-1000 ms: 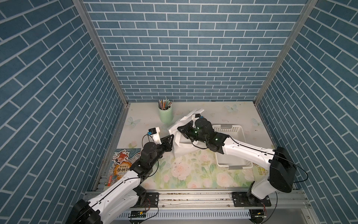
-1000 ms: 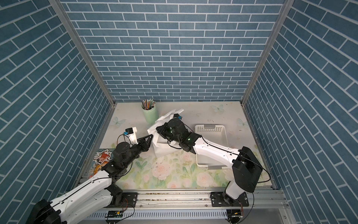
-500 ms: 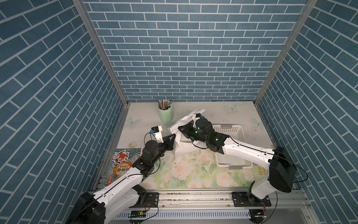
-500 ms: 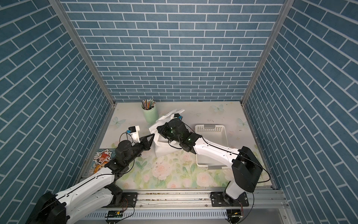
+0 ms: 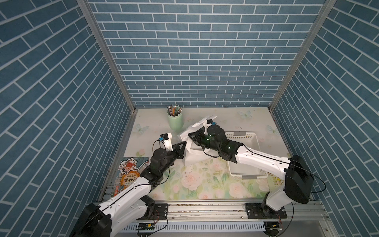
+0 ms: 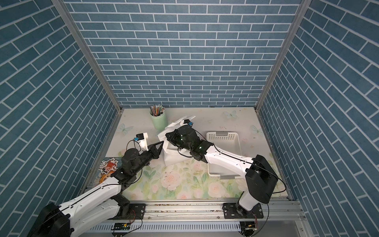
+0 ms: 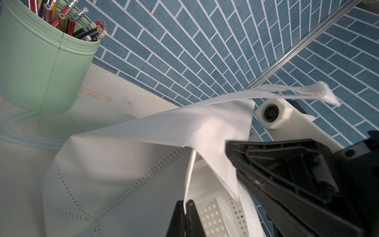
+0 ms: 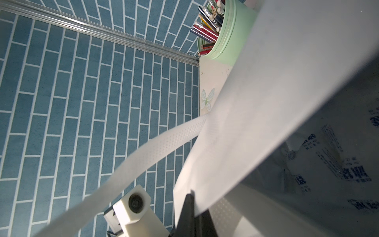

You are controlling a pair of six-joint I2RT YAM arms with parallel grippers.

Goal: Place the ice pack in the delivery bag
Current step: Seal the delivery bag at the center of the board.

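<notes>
The tabletop (image 5: 196,184) carries a pale floral print with butterfly motifs. A mint-green cylindrical cup (image 5: 174,123) stands upright near the rear edge, left of centre in both top views. It holds coloured pencils (image 7: 67,18), packed close together. A white perforated basket (image 5: 257,143) sits on the right half, its long axis running front to back. A colourful printed sheet (image 5: 128,174), possibly a booklet, lies flat at the front left edge. Blue brick-pattern walls (image 5: 196,61) enclose three sides. An aluminium rail (image 5: 205,207) runs along the front.
</notes>
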